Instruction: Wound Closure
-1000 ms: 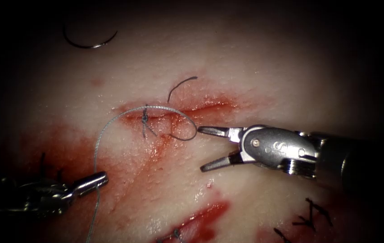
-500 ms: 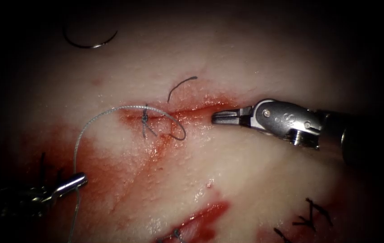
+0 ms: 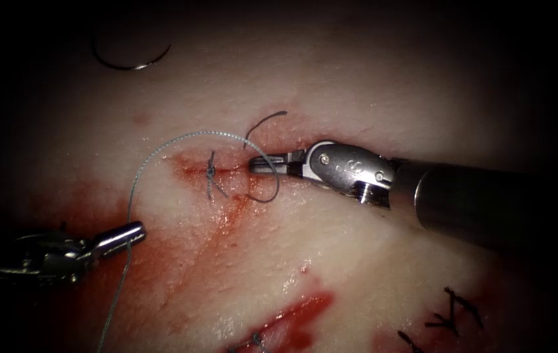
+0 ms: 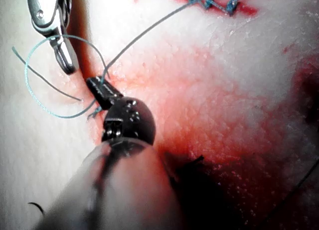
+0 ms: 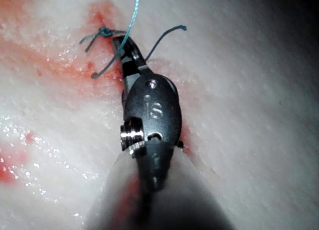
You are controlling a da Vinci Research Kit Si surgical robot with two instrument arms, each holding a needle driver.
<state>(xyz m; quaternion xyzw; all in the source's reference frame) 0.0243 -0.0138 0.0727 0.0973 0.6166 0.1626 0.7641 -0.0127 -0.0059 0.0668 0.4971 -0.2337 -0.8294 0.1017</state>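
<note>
While my left tool (image 3: 136, 230) stays low on the left side of the cut, its jaws are clamped on the thread (image 3: 161, 148), which rises from that grip, arcs over the tissue (image 3: 357, 274) and drops toward the cut (image 3: 279, 153). Since a second ago my right tool (image 3: 258, 163) has closed its jaws, which stood wide, and slid left along the cut; now they sit narrow, nearly together, right at the small loop of thread (image 3: 267, 196) just right of the knot (image 3: 210, 171). From the endoscope I cannot say for sure that thread sits between them; on the right wrist camera the thread (image 5: 130, 26) runs right up to the tips of my right tool (image 5: 119, 43), beside the knot (image 5: 103, 32). On the left wrist camera my left tool (image 4: 97, 84) pinches the strand (image 4: 149, 30), with the right tool (image 4: 67, 60) hanging just beside it inside the loop. Neither tool holds the needle (image 3: 131, 64): it lies loose on the tissue far up on the left, well apart from both tools, not in the tissue. Red fluid (image 3: 226, 216) stains the surface below the cut, and a short cut end of thread (image 3: 262, 124) curls just above it.
</note>
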